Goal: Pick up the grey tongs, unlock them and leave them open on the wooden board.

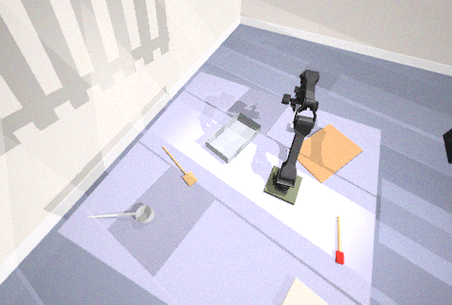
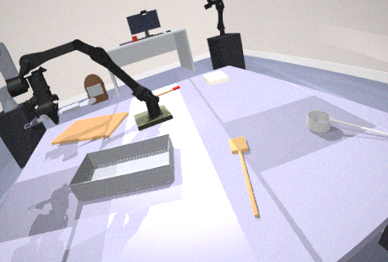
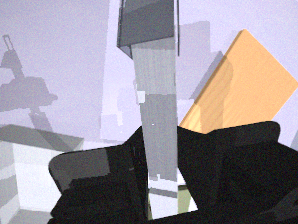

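Wrist view: the pincer [image 1: 287,99] [image 2: 52,111] [image 3: 153,127] is narrowed onto the grey tongs [image 2: 75,109] [image 3: 156,110]

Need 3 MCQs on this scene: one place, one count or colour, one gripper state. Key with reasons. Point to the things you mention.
1. Where is the wooden board?
A) inside the roasting tin
B) on the table, beside the arm's base
C) under the saucepan

2. What colour is the head of the spatula lying on the table on the far side of the base from the tin?
A) red
B) green
C) blue

3. State of the gripper?
A) open, nothing held
B) shut, nothing held
C) shut on the tongs

1 B: the board [image 1: 329,153] [image 2: 92,128] [image 3: 250,80] lies flat near the base plate [image 1: 292,196] [image 2: 142,125].
2 A: the spatula head [image 1: 339,257] [image 2: 176,88] is red; the tin [image 1: 228,158] [image 2: 127,179] is across the base.
3 C: the gripper [image 1: 288,99] [image 2: 48,121] [image 3: 153,127] has the grey tongs [image 3: 156,110] between its fingers.
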Robot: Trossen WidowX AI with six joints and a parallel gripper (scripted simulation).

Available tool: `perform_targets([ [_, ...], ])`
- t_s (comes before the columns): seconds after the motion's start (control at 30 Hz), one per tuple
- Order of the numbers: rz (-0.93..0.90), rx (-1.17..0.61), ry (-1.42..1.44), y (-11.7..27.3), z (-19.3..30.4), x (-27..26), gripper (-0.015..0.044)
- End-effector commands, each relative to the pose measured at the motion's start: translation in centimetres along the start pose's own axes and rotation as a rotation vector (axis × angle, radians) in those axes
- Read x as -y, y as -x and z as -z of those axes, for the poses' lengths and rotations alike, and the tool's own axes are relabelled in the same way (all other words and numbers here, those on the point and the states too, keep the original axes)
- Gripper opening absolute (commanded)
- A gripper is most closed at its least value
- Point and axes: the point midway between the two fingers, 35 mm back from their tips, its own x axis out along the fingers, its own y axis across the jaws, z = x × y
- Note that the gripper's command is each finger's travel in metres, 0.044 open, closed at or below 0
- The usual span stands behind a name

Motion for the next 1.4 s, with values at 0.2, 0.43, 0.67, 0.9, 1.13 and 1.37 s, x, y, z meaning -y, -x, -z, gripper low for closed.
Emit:
perform_targets([
  [0.2, 0.004, 0.006, -0.151, 0.4, 0.9, 6.3, -0.015],
  [0.43, 0.009, 0.005, -0.267, 0.4, 2.0, 10.9, -0.015],
  [0.67, 0.014, 0.003, -0.386, 0.5, 3.8, 15.3, -0.015],
  [0.9, 0.019, 0.0, -0.505, 0.5, 6.0, 19.3, -0.015],
  [1.13, 0.023, -0.003, -0.613, 0.5, 8.4, 22.7, -0.015],
  [1.37, 0.026, 0.005, -0.615, 0.5, 8.5, 22.8, -0.015],
])
